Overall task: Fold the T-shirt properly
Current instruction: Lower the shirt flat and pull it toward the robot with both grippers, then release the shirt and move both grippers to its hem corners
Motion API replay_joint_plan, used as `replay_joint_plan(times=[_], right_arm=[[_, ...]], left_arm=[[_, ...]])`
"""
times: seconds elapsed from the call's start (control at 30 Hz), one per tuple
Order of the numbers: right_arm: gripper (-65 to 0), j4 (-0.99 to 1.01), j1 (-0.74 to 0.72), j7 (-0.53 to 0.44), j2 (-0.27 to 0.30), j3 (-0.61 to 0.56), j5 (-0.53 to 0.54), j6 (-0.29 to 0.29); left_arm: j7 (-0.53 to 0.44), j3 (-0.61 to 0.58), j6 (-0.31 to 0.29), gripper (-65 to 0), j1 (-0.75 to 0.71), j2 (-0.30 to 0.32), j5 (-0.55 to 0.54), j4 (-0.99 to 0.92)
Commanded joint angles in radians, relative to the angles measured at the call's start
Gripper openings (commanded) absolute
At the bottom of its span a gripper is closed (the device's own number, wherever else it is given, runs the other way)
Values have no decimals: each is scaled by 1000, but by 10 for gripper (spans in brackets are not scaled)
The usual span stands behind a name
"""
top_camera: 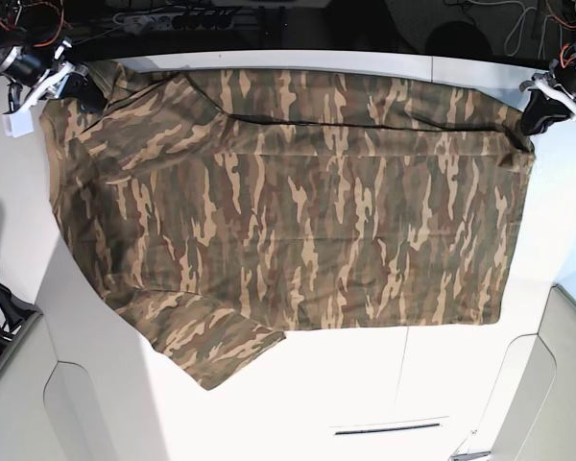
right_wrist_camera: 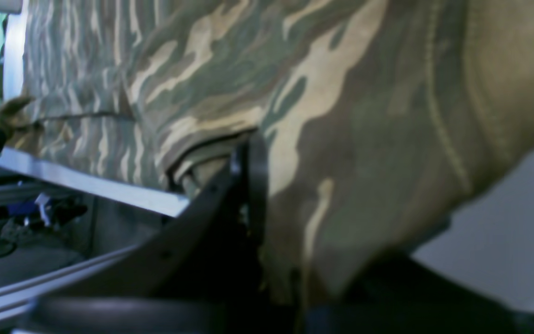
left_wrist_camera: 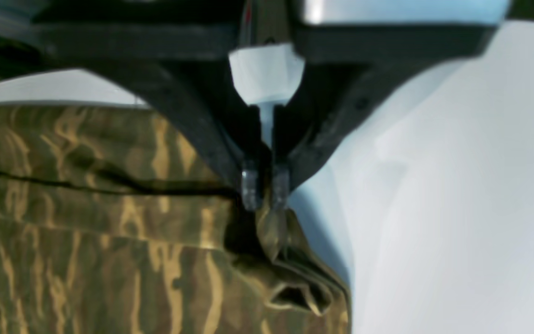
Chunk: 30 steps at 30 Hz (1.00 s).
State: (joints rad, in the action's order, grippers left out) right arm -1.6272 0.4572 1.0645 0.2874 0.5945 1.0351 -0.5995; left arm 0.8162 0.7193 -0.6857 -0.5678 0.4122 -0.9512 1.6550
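The white bench point(top_camera: 365, 384) was the biggest thing, and it filled most of the base view. The T-shirt point(top_camera: 288, 211) lay spread out flat across it, reaching almost from one side to the other. It had a camouflage print of green, brown and tan. One short sleeve point(top_camera: 211, 346) stuck out toward the near edge of the bench. Along the far edge, a strip of the T-shirt was folded over onto itself, and a dark line showed where the fold ended.

The left pincer point(top_camera: 536, 115) was at the far corner of the T-shirt on the right side of the base view. In the left wrist view the left pincer point(left_wrist_camera: 265, 190) was clenched on a bunched-up bit of the cloth at the end of the fold. Its two clear fingertips point(left_wrist_camera: 250, 188) stood very close together with cloth pinched between them. The T-shirt point(left_wrist_camera: 86, 222) stretched away to one side, and the bare bench point(left_wrist_camera: 457, 208) was on the other.

The right pincer point(top_camera: 84, 94) was at the other far corner, near the shoulder of the T-shirt. In the right wrist view the T-shirt point(right_wrist_camera: 341, 116) hung draped right over the right pincer point(right_wrist_camera: 248, 195) and hid most of it. That pincer was clenched too, grasping the T-shirt.
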Motion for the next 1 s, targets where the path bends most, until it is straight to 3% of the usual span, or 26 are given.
replay_joint_plan(times=[0.0, 0.07, 0.17, 0.3, 0.37, 0.7, 0.9, 0.97], right_arm=[[-650, -16, 3, -10, 15, 15, 18, -6], [-650, -16, 3, -13, 15, 20, -4, -6], [-650, -16, 3, -21, 15, 19, -38, -2], [-334, -16, 3, -50, 15, 20, -70, -2], [-277, -16, 3, -64, 15, 29, -78, 1], [-279, -16, -86, -89, 33, 237, -76, 2], [-279, -16, -185, -169, 104, 245, -158, 28], [-279, -12, -225, -175, 117, 244, -174, 28]], left_arm=[[-19, 9, -12, -650, -3, 14, -22, 15], [-18, 9, -12, -647, -3, 11, -36, 15], [-14, 9, -12, -517, -3, 11, -40, 15], [-11, 9, -12, -432, -3, 11, -40, 15], [-11, 15, -12, -430, -3, 11, -40, 15], [37, 209, -12, -392, 3, 16, -156, 15], [32, 216, -12, -386, 4, 21, -160, 15], [17, 216, -12, -338, 10, 22, -160, 15]])
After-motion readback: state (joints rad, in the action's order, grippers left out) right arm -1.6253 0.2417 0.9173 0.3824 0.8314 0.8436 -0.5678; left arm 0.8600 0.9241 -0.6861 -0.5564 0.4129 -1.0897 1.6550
